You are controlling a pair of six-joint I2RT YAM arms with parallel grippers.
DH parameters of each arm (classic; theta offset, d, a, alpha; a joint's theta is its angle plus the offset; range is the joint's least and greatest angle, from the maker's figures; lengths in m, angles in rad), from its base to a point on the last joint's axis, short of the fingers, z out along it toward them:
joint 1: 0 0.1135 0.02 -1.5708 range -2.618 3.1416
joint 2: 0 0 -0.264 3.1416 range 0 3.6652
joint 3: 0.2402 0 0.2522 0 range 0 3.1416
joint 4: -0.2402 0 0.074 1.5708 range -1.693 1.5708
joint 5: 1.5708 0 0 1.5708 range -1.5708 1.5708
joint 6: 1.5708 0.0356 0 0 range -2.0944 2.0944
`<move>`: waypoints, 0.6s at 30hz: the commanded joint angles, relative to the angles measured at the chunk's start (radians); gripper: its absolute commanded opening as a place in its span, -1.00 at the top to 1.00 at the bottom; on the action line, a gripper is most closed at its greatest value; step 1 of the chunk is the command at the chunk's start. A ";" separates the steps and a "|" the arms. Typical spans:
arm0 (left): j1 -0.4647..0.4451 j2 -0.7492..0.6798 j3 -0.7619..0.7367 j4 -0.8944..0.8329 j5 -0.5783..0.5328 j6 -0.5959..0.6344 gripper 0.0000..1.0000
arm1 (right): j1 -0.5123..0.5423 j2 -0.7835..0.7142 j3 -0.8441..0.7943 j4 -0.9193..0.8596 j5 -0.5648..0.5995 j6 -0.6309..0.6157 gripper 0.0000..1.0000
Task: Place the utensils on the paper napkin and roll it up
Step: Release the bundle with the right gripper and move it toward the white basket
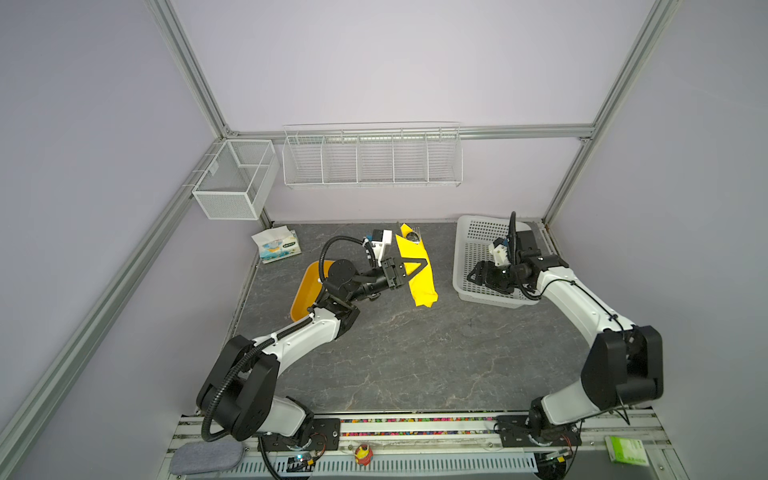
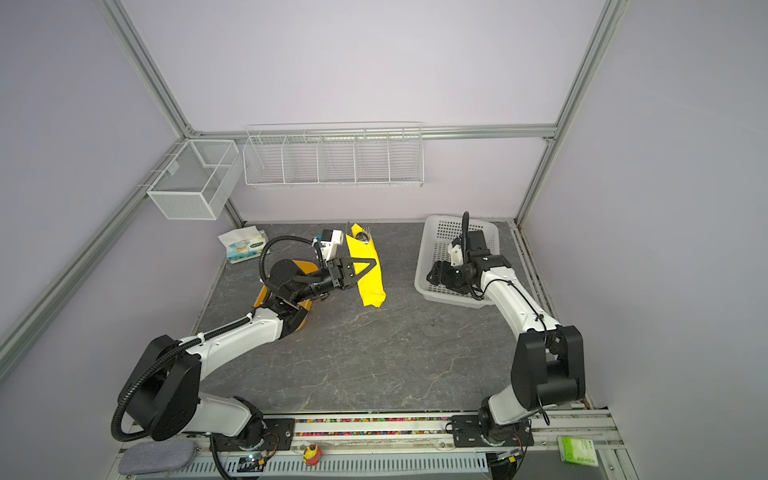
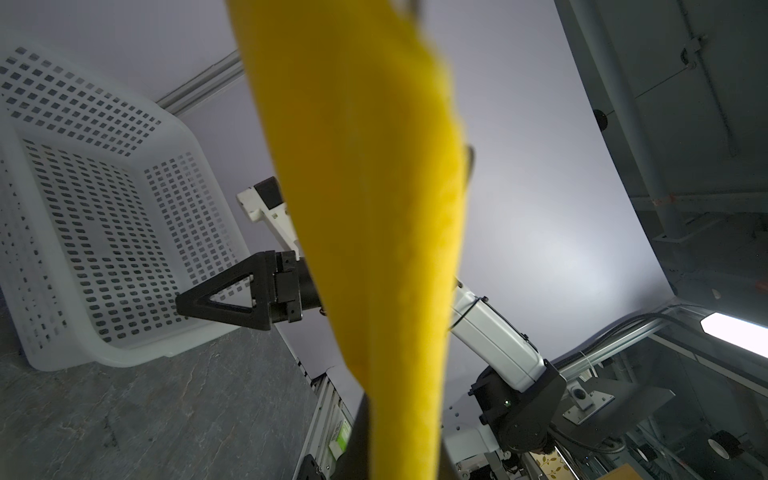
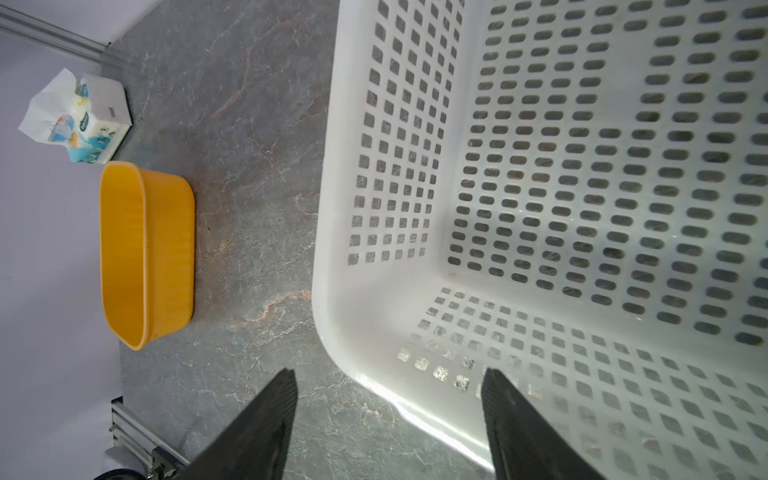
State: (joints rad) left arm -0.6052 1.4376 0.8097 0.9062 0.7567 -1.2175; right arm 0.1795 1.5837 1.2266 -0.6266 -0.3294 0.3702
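Far left, back corner of the worktop (image 1: 415, 353): white-and-blue tissue pack (image 1: 277, 246), also seen from the right wrist (image 4: 89, 120). Just in front of it sits the orange plastic tray (image 1: 303, 291), half hidden under the left arm in both top views; the right wrist view shows it in full (image 4: 166, 249), nothing in it that I can see. Next over, left pincer (image 1: 424, 264) is clamped on the paper napkin (image 1: 422, 286), jaws together across the middle of it. The napkin is a narrow yellow roll, running from the back of the worktop toward the front, left of centre between tray and basket, same in a top view (image 2: 371, 286). In the left wrist view the roll (image 3: 374, 208) fills the centre of the shot, blurred and very close to the lens. I can't tell whether it is lifted or resting on the worktop. The utensils (image 1: 413, 237) are inside the roll; only silver ends poke out at its far end, also seen in a top view (image 2: 363, 237), too small to sort fork from the other piece. Well apart to the right, the white perforated basket (image 1: 459, 249) stands at the back right. Right pincer (image 1: 471, 276) hangs at the basket's left wall near its front corner, jaws apart, gripping nothing. From its own wrist (image 4: 388, 415), one finger is over bare worktop, the other over the basket (image 4: 332, 208) interior, and the visible part of the basket holds nothing.
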 commanded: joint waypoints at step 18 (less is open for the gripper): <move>0.002 -0.058 -0.022 -0.069 -0.035 0.071 1.00 | 0.268 -0.027 -0.185 0.128 -0.244 -0.058 -0.47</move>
State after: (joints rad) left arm -0.6052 1.4128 0.7925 0.8326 0.7376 -1.1744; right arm 0.4065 1.6165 1.0924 -0.5335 -0.4896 0.3084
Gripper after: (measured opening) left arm 0.083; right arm 0.737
